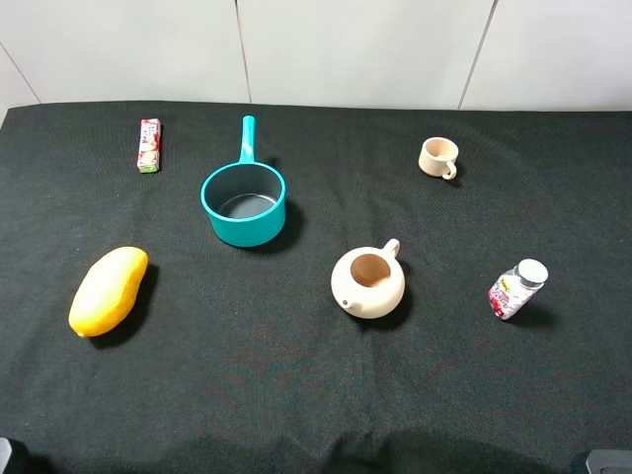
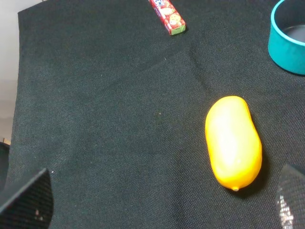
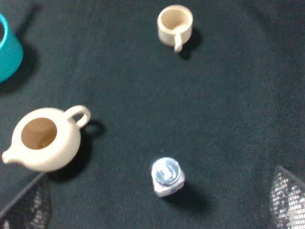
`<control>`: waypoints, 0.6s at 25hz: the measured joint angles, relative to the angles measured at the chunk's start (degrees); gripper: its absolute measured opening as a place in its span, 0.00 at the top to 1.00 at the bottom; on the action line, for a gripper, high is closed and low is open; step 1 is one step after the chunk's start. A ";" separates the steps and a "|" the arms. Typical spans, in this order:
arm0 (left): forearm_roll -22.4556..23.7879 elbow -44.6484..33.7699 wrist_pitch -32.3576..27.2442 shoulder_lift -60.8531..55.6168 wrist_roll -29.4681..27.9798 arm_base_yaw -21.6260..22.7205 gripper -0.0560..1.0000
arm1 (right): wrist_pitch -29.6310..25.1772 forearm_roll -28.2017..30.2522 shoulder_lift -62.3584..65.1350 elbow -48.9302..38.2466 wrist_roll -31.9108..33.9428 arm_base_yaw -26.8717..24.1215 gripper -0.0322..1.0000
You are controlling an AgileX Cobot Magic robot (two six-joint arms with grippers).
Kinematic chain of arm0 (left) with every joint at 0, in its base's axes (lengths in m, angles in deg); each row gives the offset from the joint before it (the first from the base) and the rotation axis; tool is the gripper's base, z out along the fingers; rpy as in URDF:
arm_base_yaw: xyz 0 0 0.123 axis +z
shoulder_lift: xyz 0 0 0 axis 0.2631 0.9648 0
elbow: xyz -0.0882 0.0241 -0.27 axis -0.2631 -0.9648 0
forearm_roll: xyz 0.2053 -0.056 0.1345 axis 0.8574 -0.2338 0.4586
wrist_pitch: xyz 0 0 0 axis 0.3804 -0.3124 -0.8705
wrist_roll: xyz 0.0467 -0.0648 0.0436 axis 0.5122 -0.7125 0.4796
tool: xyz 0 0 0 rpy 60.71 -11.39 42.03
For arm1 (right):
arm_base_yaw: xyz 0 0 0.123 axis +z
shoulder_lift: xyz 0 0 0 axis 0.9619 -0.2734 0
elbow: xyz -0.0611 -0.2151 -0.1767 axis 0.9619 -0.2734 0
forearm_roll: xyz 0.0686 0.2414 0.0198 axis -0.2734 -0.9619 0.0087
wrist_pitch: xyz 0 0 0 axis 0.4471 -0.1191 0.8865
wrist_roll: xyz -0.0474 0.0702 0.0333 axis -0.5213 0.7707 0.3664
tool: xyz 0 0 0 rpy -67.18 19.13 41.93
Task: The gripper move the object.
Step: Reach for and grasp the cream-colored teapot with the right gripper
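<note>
Left gripper [image 2: 157, 206] & right gripper [image 3: 156, 207] both spread wide, holding nothing; teapot [image 1: 367, 283], squat, round, matte beige ceramic, lidless, short spout, loop handle, stands upright on black woven cloth [image 1: 296, 395], w/ white-capped bottle [image 1: 515, 289] to its right & smooth teal pan [image 1: 243, 204] back-left of it.
</note>
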 joint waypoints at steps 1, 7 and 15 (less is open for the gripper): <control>0.00 0.00 0.00 0.00 0.00 0.00 0.01 | 0.00 0.00 -1.42 0.23 -0.02 0.57 0.30; 0.00 0.00 0.00 0.00 0.00 0.00 0.01 | -0.08 -0.17 -9.83 2.55 -0.02 4.02 0.30; 0.00 0.00 0.00 0.00 0.00 0.00 0.01 | 1.88 -0.10 -20.13 6.20 1.37 10.27 0.30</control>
